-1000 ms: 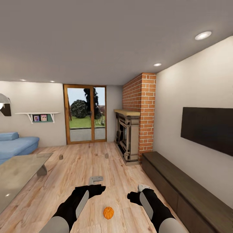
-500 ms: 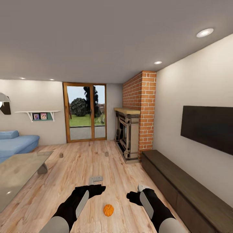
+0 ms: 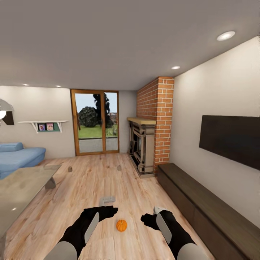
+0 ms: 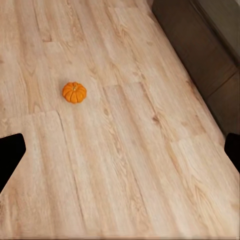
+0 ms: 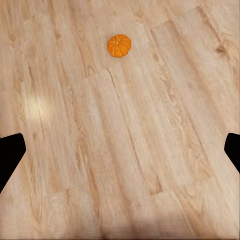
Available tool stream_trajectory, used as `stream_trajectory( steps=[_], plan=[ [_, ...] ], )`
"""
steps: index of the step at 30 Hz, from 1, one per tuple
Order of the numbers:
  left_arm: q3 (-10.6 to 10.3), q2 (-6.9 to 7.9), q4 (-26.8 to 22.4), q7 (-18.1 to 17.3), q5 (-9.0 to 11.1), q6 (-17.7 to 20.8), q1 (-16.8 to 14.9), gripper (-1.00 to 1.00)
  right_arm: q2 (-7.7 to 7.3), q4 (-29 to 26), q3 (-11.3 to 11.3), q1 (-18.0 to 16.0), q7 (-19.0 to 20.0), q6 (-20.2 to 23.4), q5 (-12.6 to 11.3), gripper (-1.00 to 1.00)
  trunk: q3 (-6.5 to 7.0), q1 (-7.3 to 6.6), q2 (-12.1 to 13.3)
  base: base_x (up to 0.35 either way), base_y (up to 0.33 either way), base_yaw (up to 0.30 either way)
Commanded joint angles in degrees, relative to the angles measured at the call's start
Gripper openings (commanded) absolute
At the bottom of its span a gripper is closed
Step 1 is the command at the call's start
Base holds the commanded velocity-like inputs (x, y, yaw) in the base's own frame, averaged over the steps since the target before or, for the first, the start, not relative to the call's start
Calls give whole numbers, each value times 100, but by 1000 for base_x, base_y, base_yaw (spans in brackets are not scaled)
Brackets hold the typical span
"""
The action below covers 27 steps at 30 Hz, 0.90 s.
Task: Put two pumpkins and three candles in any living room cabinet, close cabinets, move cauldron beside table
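One small orange pumpkin lies on the wooden floor between my two arms, a little ahead of them; it is also on the floor in the left wrist view as pumpkin and in the right wrist view as pumpkin. My left gripper and right gripper hover open and empty above the floor. Two stubby candles stand far ahead on the floor. The long dark cabinet runs along the right wall, its fronts shut. The cauldron is out of view.
A glass coffee table stands at the left, with a blue sofa behind it. A brick fireplace stands ahead on the right, beyond the cabinet's far end. A dark TV hangs above the cabinet. Glass doors close the far wall.
The whole view has shifted: the pumpkin and the far candles sit higher in the picture now. Both arms hold the same pose, grippers still open.
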Motion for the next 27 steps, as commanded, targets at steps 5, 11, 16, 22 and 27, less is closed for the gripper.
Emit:
stream_trajectory(
  steps=[5,11,16,22,27],
  plan=[
    [-9,2,-12,11,53,29,0,100,0,-7,0,0,-47,18,-63,100,-51,0,-6,-106,0,0],
    [-9,2,-15,11,56,29,0,100,0,-6,-7,0,-53,21,-64,100,-108,0,-6,-27,0,0],
    [-9,2,-17,11,58,27,0,100,0,-3,-10,0,-55,22,-64,100,-155,0,-6,-6,0,0],
    [-3,2,-50,4,77,24,5,100,0,-1,-12,0,-56,22,-64,100,-212,0,-6,-1,0,0],
    [-3,2,-71,1,95,13,14,100,0,2,-12,0,-56,20,-64,100,-259,0,-6,0,35,0]
  ],
)
